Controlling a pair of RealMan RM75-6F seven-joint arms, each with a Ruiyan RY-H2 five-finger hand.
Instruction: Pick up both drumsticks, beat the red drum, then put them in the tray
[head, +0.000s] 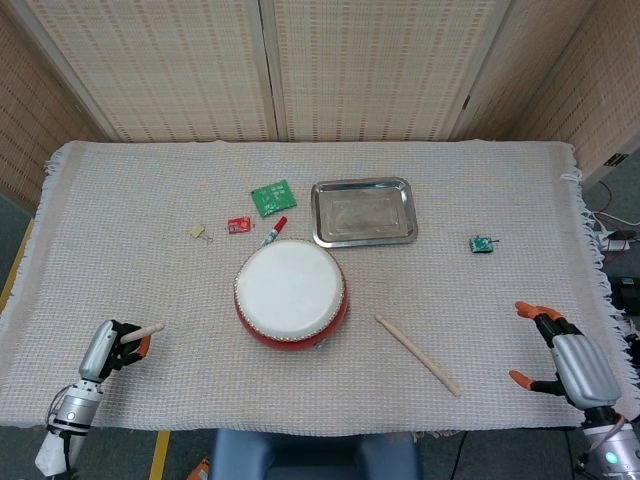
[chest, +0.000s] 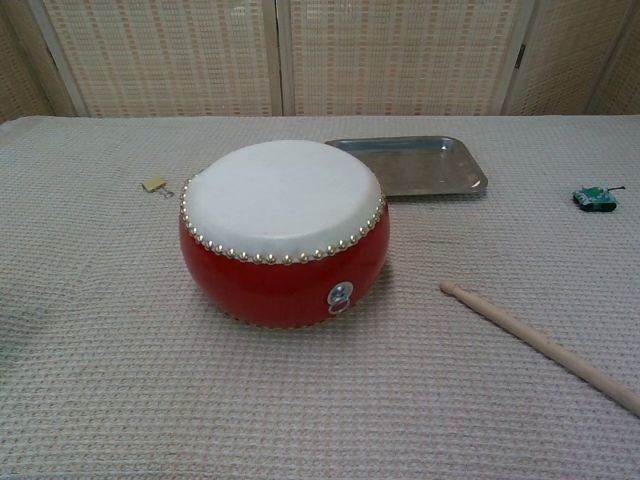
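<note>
Two drumsticks: one drumstick (head: 147, 329) gripped in the left hand (head: 112, 345) at the near-left table edge, tip poking out toward the drum; second drumstick (head: 418, 354) lies loose on the cloth, right of the red drum (head: 291, 293), angled toward the near edge. Right hand (head: 567, 360) sits at the near-right edge, fingers spread, holding nothing, well apart from that stick. Metal tray (head: 363, 212) just behind the drum. Green board (head: 273, 197), red marker (head: 274, 231), small green toy (head: 482, 243) scattered on the table.
</note>
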